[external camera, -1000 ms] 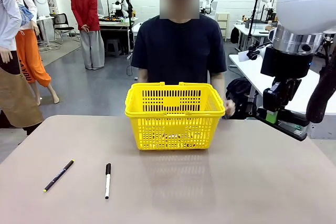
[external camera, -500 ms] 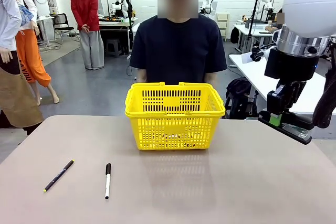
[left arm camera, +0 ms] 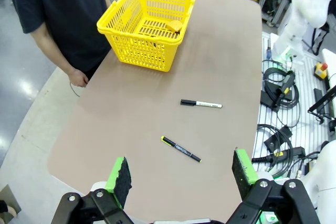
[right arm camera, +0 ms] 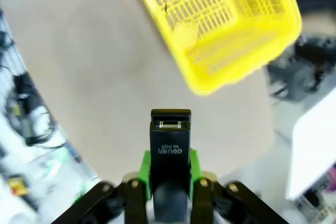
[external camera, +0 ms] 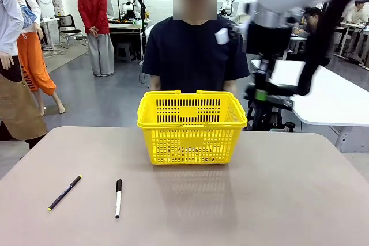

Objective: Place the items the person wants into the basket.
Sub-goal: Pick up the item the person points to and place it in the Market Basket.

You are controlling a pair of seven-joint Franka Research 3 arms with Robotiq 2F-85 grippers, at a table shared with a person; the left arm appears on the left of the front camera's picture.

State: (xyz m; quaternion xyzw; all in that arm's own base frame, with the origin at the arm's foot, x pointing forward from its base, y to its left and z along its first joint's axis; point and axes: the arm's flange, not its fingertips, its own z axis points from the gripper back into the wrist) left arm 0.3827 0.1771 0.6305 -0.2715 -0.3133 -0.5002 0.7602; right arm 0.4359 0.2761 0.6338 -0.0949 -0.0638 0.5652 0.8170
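The yellow basket (external camera: 192,128) stands at the far middle of the table, in front of the person (external camera: 196,50). My right gripper (external camera: 263,95), blurred by motion, hangs in the air just right of the basket's rim. It is shut on the black stapler (right arm camera: 170,145), which sticks out past the green pads, with the basket (right arm camera: 220,19) below and ahead. A small rounded yellow tape measure (left arm camera: 174,26) lies on the basket's floor (left arm camera: 152,24). My left gripper (left arm camera: 181,174) is open and holds nothing, high above the table's near side.
A thin black pen with a yellow tip (external camera: 64,192) and a white marker with a black cap (external camera: 118,197) lie at the table's front left. A white table (external camera: 323,99) stands behind on the right. Cables and gear lie on the metal bench beside the table.
My right arm has swung left and upward with the stapler, from off the table's right edge to beside the basket. The person's hand by the basket's right side has dropped away.
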